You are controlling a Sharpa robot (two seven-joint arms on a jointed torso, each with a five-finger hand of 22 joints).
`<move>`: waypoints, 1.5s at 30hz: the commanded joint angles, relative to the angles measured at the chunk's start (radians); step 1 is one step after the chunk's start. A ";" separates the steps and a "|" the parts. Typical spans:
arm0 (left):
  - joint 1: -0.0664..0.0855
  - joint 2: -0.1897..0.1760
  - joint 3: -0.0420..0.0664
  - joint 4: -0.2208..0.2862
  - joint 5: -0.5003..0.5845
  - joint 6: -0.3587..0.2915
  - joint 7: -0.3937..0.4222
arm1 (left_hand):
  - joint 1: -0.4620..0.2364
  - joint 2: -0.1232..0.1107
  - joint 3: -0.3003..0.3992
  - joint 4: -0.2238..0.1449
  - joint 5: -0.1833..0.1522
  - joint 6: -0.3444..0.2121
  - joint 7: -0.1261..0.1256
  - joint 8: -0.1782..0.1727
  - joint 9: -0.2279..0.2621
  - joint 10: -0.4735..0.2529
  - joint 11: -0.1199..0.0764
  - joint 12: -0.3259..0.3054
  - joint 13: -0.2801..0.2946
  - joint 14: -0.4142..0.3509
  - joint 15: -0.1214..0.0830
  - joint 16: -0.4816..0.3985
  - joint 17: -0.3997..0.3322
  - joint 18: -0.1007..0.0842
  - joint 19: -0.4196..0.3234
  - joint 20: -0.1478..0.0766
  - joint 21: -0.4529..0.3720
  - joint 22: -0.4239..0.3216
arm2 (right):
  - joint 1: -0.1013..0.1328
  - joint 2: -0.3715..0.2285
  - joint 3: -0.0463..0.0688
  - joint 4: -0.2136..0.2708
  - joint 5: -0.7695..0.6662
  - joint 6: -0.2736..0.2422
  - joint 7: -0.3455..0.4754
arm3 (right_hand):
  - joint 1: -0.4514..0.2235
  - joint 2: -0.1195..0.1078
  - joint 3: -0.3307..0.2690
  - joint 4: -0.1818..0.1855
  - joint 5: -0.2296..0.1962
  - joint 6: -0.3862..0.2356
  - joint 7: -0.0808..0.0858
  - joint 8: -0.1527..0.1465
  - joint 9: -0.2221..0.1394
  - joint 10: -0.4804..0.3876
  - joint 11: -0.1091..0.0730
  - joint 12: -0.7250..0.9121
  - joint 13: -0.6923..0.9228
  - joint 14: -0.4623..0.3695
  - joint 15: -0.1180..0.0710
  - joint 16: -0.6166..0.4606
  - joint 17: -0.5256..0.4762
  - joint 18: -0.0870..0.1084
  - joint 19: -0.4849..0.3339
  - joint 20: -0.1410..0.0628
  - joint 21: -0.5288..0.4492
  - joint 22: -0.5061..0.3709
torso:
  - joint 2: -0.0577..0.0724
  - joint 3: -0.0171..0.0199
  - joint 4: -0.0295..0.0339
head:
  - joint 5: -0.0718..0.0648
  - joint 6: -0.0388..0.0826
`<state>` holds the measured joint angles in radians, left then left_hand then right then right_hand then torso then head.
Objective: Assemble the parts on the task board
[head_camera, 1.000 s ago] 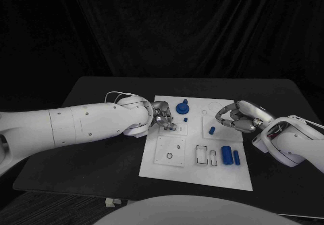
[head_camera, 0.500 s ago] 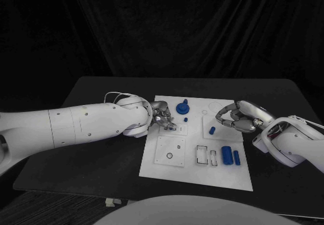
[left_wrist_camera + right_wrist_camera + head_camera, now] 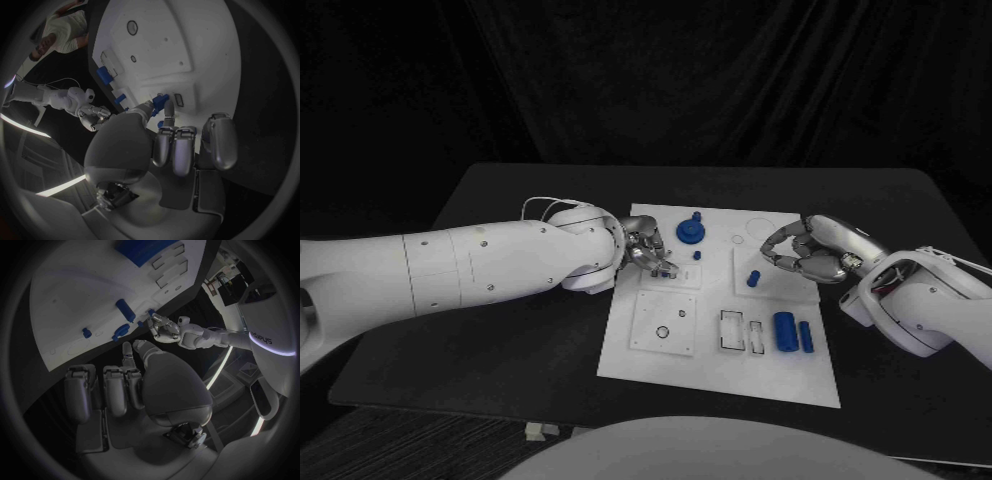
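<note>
A: Where is the board, and what lies on it?

B: The board (image 3: 718, 350) is in the middle of the black table (image 3: 502, 350); it is a white plate. At its far side stands a round blue part (image 3: 689, 231) with a small knob on top; a little nearer and just beside it there is a tiny blue peg (image 3: 697, 255). More to the right, about the middle of the board, a short blue part (image 3: 751, 278) stands in its place. At the near right, two blue cylinders (image 3: 793, 331) lie side by side; to their left I see rectangular slots (image 3: 741, 331), and further left a square inset (image 3: 664, 322) with small holes.

A: And the left hand?

B: The left hand (image 3: 646, 252) is over the left edge of the board, near the peg and the round part; its fingers (image 3: 178, 150) are curled in close together. In the left wrist view a blue part shows just past the fingertips; I cannot tell if the hand holds it or only hovers in front of it.

A: And the right one?

B: The right hand (image 3: 798, 252) is at the right edge of the board, just right of the short part; its fingers (image 3: 115, 390) are curled inward to the palm, and nothing is in them; it does not touch any part.
</note>
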<state>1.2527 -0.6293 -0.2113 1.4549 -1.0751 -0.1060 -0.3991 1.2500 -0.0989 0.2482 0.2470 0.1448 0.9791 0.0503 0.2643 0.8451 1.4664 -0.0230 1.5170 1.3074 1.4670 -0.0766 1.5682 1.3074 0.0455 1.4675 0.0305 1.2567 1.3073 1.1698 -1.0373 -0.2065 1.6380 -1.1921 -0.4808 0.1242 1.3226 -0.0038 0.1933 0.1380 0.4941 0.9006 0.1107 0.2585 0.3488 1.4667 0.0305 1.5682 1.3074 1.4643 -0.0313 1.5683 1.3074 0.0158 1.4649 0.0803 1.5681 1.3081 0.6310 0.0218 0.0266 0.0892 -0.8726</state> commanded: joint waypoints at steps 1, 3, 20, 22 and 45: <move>-0.003 -0.001 0.000 0.001 0.002 -0.007 -0.002 | -0.012 0.000 -0.011 0.003 -0.006 0.000 0.007 -0.007 -0.001 0.063 0.005 0.001 0.220 0.104 0.005 0.003 0.263 0.013 0.015 0.008 -0.002 0.185 | -0.003 -0.001 0.000 0.001 -0.002 -0.004 -0.007 | 0.009 0.005 0.001 -0.003 0.006 -0.003 0.003 -0.003 -0.001 0.104 0.007 0.003 0.263 0.107 0.007 0.003 0.263 -0.013 0.101 0.006 -0.004 0.260 | 0.001 0.0000 -0.0001 | 0.000 0.000; -0.003 -0.001 0.000 0.001 0.002 -0.007 -0.002 | -0.013 0.000 -0.013 0.004 -0.007 0.000 0.007 -0.007 -0.001 0.063 0.006 0.001 0.220 0.104 0.005 0.003 0.263 0.013 0.015 0.008 -0.002 0.186 | -0.003 -0.001 0.000 0.001 -0.002 -0.004 -0.007 | 0.009 0.005 0.001 -0.003 0.006 -0.003 0.003 -0.003 -0.001 0.104 0.007 0.003 0.263 0.107 0.007 0.003 0.263 -0.013 0.101 0.006 -0.004 0.260 | 0.001 0.0002 0.0000 | 0.000 0.000; -0.003 -0.001 0.000 -0.001 0.002 -0.011 0.008 | -0.017 0.001 -0.032 0.013 -0.014 0.003 0.006 -0.007 -0.002 0.062 0.006 0.000 0.219 0.104 0.006 0.003 0.263 0.013 0.015 0.009 -0.002 0.186 | -0.004 -0.001 0.000 0.000 -0.002 -0.002 -0.009 | 0.009 0.005 0.001 -0.003 0.006 -0.003 0.003 -0.003 -0.001 0.104 0.007 0.003 0.263 0.107 0.007 0.003 0.263 -0.013 0.101 0.006 -0.004 0.260 | 0.000 0.0004 -0.0001 | 0.001 0.000; -0.003 -0.002 0.000 -0.001 0.002 -0.011 0.010 | -0.005 0.011 -0.033 0.010 -0.010 0.006 0.004 -0.007 -0.002 0.062 0.004 0.000 0.219 0.104 0.005 0.003 0.263 0.013 0.015 0.009 -0.003 0.185 | -0.004 -0.001 0.000 0.000 -0.002 -0.001 -0.009 | 0.009 0.005 0.001 -0.003 0.006 -0.003 0.003 -0.003 -0.001 0.104 0.007 0.003 0.263 0.107 0.007 0.003 0.263 -0.013 0.101 0.006 -0.004 0.260 | 0.000 0.0004 -0.0001 | 0.001 0.000; -0.003 -0.005 0.000 -0.001 0.002 -0.022 0.056 | 0.090 0.044 0.043 0.011 -0.089 0.011 0.001 -0.034 -0.036 0.059 0.001 -0.003 0.217 0.104 0.002 0.003 0.263 0.014 0.013 0.006 -0.009 0.184 | -0.005 -0.001 0.000 0.000 -0.002 0.001 -0.009 | 0.008 0.005 0.003 -0.005 0.010 -0.003 0.003 -0.003 -0.001 0.104 0.007 0.003 0.263 0.107 0.007 0.003 0.263 -0.013 0.101 0.007 -0.004 0.260 | 0.000 -0.0003 -0.0002 | 0.001 0.000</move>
<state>1.2518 -0.6349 -0.2118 1.4526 -1.0756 -0.1172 -0.3689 1.3331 -0.0535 0.2848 0.2578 0.0606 0.9863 0.0504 0.2321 0.8085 1.4664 -0.0230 1.5170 1.3073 1.4669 -0.0766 1.5682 1.3073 0.0455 1.4641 0.0340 1.2528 1.3073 1.1675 -1.0377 -0.2065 1.6368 -1.1921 -0.4798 0.1238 1.3266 0.0001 0.1932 0.1380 0.5019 0.9006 0.1107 0.2585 0.3488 1.4667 0.0305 1.5682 1.3073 1.4643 -0.0313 1.5683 1.3074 0.0159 1.4649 0.0803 1.5681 1.3076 0.6311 0.0218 0.0262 0.0908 -0.8726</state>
